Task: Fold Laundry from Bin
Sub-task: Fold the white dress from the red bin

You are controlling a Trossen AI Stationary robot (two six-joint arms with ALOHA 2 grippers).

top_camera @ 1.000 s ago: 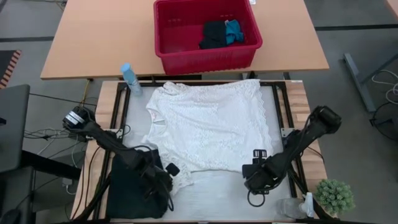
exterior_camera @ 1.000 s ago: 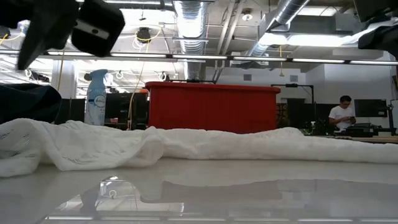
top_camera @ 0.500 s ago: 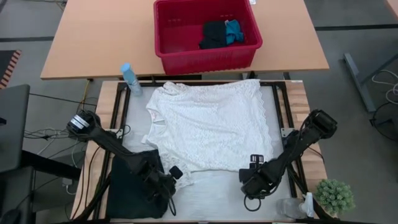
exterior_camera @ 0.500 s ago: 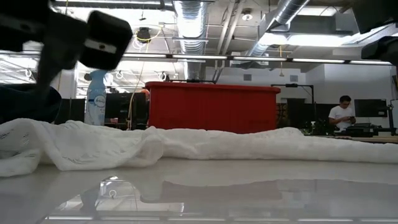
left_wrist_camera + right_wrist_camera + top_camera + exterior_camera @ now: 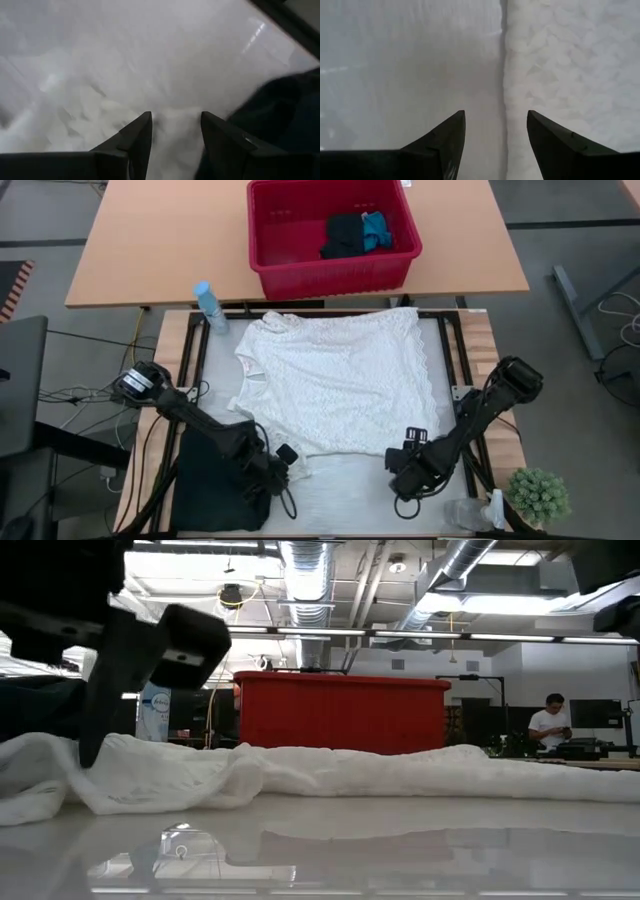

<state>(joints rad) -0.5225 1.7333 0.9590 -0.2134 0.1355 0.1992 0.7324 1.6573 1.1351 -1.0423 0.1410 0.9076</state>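
From above, the white crinkled garment [image 5: 335, 380] lay spread flat on the worktop [image 5: 345, 495], the red bin [image 5: 330, 232] behind it on a second table (a black and a blue item inside). The left gripper [image 5: 283, 471] sat at the garment's near left corner, beside a black garment [image 5: 215, 485]; the right gripper [image 5: 405, 463] sat at its near right edge. Each wrist view showed jaws parted and empty, white cloth just ahead.
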